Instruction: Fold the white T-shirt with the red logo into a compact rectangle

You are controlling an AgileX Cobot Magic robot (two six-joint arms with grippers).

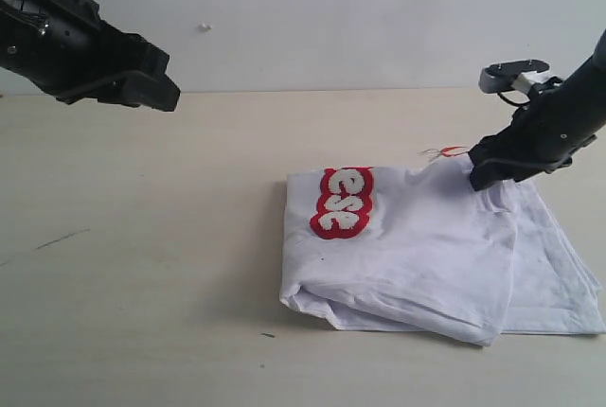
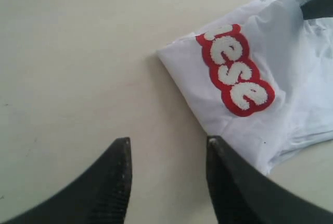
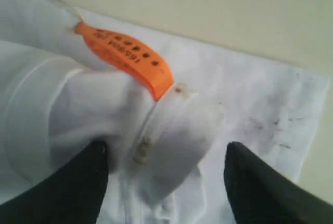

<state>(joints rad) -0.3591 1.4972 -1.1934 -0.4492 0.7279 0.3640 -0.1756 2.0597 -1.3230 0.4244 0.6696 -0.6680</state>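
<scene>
Status: shirt (image 1: 426, 246) lies centre-right on table (image 1: 142, 265), already folded to a thick bundle — logo (image 1: 343, 203) half tucked under, a lower layer sticking out at right. Squaring-up likely remains. Right gripper (image 3: 164, 156) straddles collar (image 3: 156, 130) beside orange tag (image 3: 125, 57), jaws apart, apparently unclamped. Left gripper (image 2: 169, 146) hovers released, empty — nothing obstructs.

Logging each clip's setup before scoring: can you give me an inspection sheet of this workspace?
Surface: pale tabletop, faint dark scuff on its left.
Job's things: white T-shirt partly folded, right of centre; red logo on top, showing "ese"; orange neck tag.
Clutter: nothing seen.
Tools: left tool open, empty, off the shirt; right tool astride the collar, grip unclear.
Cables: short black loop on the right arm.
Surroundings: plain white wall.
</scene>
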